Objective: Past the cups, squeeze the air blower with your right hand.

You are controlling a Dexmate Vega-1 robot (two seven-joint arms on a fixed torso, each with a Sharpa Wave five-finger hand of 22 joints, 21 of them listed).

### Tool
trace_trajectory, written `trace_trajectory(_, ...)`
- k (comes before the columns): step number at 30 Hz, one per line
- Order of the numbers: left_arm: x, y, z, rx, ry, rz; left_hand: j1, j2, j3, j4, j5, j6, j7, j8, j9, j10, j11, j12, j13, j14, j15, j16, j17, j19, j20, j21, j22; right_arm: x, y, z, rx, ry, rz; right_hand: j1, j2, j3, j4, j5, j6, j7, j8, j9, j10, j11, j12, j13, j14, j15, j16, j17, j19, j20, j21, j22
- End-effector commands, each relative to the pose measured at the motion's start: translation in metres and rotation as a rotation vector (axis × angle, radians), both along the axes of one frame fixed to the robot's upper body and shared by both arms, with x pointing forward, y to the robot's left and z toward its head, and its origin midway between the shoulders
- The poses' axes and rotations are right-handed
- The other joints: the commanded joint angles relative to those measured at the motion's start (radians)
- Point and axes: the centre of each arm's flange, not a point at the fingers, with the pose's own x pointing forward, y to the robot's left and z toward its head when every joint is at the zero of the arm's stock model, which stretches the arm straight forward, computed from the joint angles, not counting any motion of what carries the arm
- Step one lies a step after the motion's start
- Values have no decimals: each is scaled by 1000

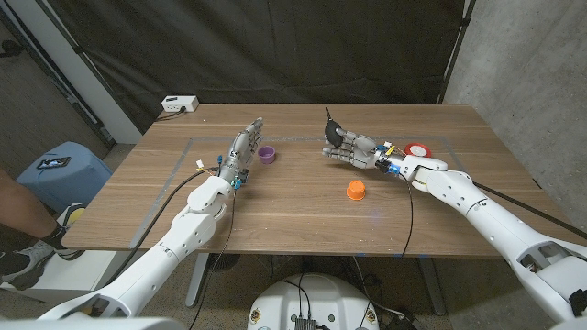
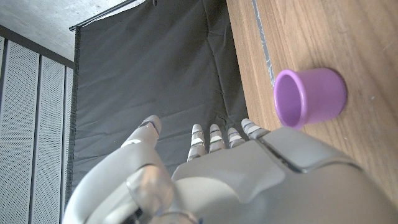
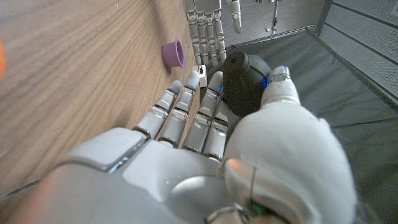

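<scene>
Far left edge of head view: a person's leg and shoe, a blue bin with something dark on its lid. White power strip on the desk's back-left corner. Wooden desk, black curtain behind it.

Left hand sits left of centre, fingers straight and close together pointing away from the robot, holding nothing; palm seems upright but head view is too small to be sure. Left wrist view shows the same fingers stretched out, thumb apart.

Purple cup stands upright just beside the left hand, on its right side, not touching as far as I can tell. Also clear in left wrist view and small in right wrist view.

Orange cup nearer the robot, centre-right, well apart from the purple one, standing alone.

Air blower, black bulb with thin nozzle sticking up and back, is past both cups, right of centre, in the right hand. Right wrist view: bulb sits between thumb and curled fingers, gripped; how hard it's pressed, cannot tell.

Red-and-white roll lies on the desk to the right of the right hand, near the wrist.
</scene>
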Motion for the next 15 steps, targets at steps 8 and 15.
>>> trace_trajectory(8, 0, -4, 2, 3, -3, 2, -9, 2, 5, -7, 4, 10, -1, -4, 4, 2, -6, 0, 3, -1, -1, -1, 2, 5, 1, -2, 1, 2, -5, 0, 11, 8, 16, -13, -1, -5, 2, -5, -5, 2, -4, 2, -4, 2, -2, 4, -6, -90, -3, 2, -11, 1, -4, 5)
trace_trajectory(15, 0, -4, 4, 6, -4, 7, -8, 2, 5, -8, 4, 11, 0, -4, 4, 3, -6, 0, 3, -1, 0, -1, 2, 5, 1, -2, 1, 4, -6, 1, 13, 7, 22, -16, -2, -8, 3, -4, -7, 2, -4, 2, -7, 3, -4, 5, -9, -87, -4, 1, -14, 1, -4, 5)
